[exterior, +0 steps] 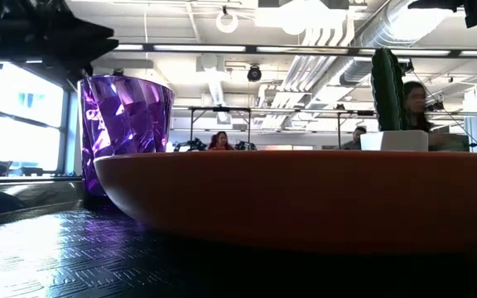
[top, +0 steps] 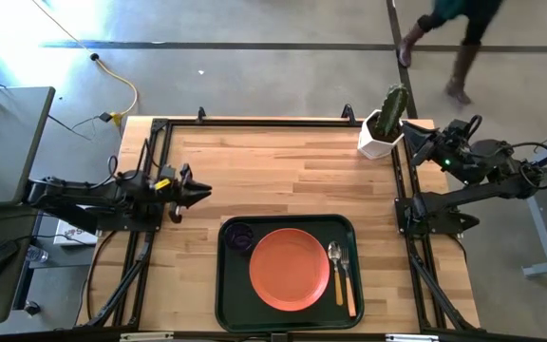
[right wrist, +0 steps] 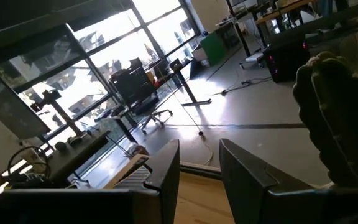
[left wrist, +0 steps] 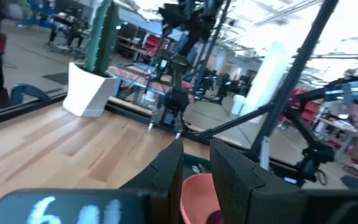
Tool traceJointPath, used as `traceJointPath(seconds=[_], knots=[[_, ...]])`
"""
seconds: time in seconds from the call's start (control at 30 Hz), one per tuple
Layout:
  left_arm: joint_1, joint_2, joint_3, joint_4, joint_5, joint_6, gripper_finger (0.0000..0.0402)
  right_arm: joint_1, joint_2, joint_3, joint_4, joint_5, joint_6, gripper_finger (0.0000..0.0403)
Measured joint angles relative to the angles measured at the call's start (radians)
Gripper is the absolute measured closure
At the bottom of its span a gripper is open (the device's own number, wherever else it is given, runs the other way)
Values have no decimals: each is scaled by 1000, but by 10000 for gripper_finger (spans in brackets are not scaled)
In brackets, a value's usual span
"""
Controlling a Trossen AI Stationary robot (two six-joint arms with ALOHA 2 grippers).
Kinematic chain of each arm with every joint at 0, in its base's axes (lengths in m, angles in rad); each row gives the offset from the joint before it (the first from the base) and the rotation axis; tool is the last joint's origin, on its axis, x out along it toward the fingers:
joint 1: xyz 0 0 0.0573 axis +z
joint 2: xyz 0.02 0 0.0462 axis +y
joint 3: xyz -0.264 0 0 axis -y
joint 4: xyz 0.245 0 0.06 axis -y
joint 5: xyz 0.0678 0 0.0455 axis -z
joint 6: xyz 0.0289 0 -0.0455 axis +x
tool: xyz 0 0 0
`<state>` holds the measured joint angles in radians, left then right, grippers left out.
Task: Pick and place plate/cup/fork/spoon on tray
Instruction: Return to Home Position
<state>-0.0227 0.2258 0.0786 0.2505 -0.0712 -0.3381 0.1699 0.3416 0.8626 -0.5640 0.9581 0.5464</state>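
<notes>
Left end effector [top: 200,192]: narrow gap between the fingers, holding nothing, above the bench's left side.
Right end effector [top: 412,134]: narrow gap, holding nothing, beside the cactus pot [top: 378,140].
Tray [top: 227,304]: on the bench [top: 283,171]'s near middle.
Tray contents: plate [top: 290,269] in the centre, cup [top: 242,237] at its left, spoon [top: 336,267] and fork [top: 348,287] at its right.
</notes>
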Motion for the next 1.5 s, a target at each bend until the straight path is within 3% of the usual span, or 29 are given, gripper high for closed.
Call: traceJointPath(seconds=[0.3, 0.77, 1.13, 1.5], knots=[[0, -106, -68, -36, 36, 24, 330, 0, 0, 0, 0, -7, 24, 300], [10, -131, -67, -45, 30, 242, 330, 0, -1, 0, -51, -125, -26, 300], [10, -131, -67, -45, 30, 193, 330, 0, -36, -1, -166, -347, -141, 300], [9, -131, -67, -46, 30, 193, 330, 0, -229, -1, -210, -571, -238, 300]])
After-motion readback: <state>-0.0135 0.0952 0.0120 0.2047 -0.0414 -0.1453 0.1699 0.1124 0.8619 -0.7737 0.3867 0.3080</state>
